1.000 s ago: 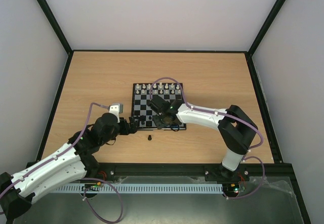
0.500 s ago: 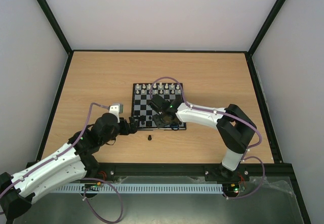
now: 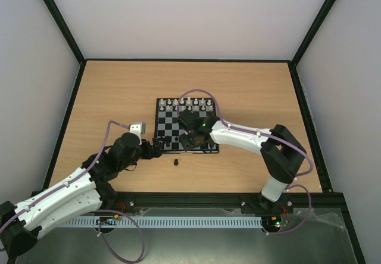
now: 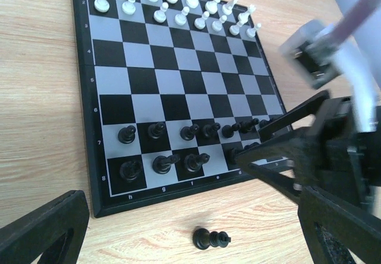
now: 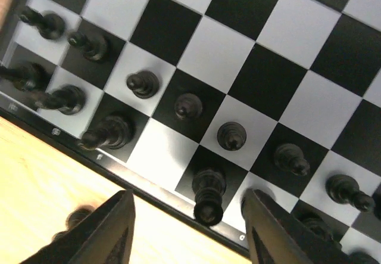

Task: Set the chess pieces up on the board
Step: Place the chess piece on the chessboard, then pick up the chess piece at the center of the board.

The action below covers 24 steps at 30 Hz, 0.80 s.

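The board [image 3: 157,124] lies mid-table, white chess pieces [image 3: 187,104] on its far rows and black ones [image 4: 178,134] on its near rows. My right gripper [image 3: 189,140] hovers over the board's near edge. It is open, its fingers [image 5: 113,234] either side of an upright black piece [image 5: 208,195] on a back-row square, with a gap on both sides. One black piece [image 4: 211,238] stands upright on the wood just off the board's near edge [image 3: 176,163]. My left gripper [image 4: 184,243] is open wide near the board's near-left corner [image 3: 156,149], above that standing piece.
The right arm [image 4: 333,157] crosses the right side of the left wrist view, over the board's near-right squares. Black frame rails [image 3: 178,198] run along the table's near edge and white walls enclose the sides.
My right gripper has opened and let go of the black piece, which now stands on the near row. The left arm has barely moved.
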{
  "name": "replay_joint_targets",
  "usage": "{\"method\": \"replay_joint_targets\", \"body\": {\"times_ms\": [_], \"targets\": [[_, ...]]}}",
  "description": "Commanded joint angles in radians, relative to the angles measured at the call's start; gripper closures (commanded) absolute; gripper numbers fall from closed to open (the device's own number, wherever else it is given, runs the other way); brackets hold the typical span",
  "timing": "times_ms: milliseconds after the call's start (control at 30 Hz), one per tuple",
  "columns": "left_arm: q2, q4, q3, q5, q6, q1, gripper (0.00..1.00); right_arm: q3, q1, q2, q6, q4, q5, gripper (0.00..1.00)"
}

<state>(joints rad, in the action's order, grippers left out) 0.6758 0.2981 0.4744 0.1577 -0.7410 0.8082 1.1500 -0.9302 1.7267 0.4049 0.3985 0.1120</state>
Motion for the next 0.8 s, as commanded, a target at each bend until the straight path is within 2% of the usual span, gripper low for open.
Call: {"method": "replay_joint_targets", "body": {"times_ms": [0,133,167,200,567,767], "targets": [[0.032,0.01,0.03,0.007,-0.015,-0.004,0.01,-0.024,0.002,-0.112,0.005,0.027,-0.023,0.45],[0.06,0.009,0.033,-0.018,-0.04,-0.005,0.01,-0.088,0.004,-0.202,0.016,0.018,-0.018,0.16],[0.073,0.006,0.034,-0.028,-0.044,-0.005,0.01,-0.109,0.003,-0.226,0.019,0.01,-0.017,0.05],[0.09,0.006,0.036,-0.039,-0.048,-0.005,0.01,-0.128,0.003,-0.251,0.023,0.005,-0.014,0.01],[0.293,0.08,0.099,-0.156,-0.017,0.011,0.01,-0.31,0.003,-0.499,0.087,-0.057,0.067,0.02],[0.379,0.121,0.145,-0.131,-0.031,0.093,0.01,-0.404,0.013,-0.642,0.132,-0.095,0.102,0.01]]}}
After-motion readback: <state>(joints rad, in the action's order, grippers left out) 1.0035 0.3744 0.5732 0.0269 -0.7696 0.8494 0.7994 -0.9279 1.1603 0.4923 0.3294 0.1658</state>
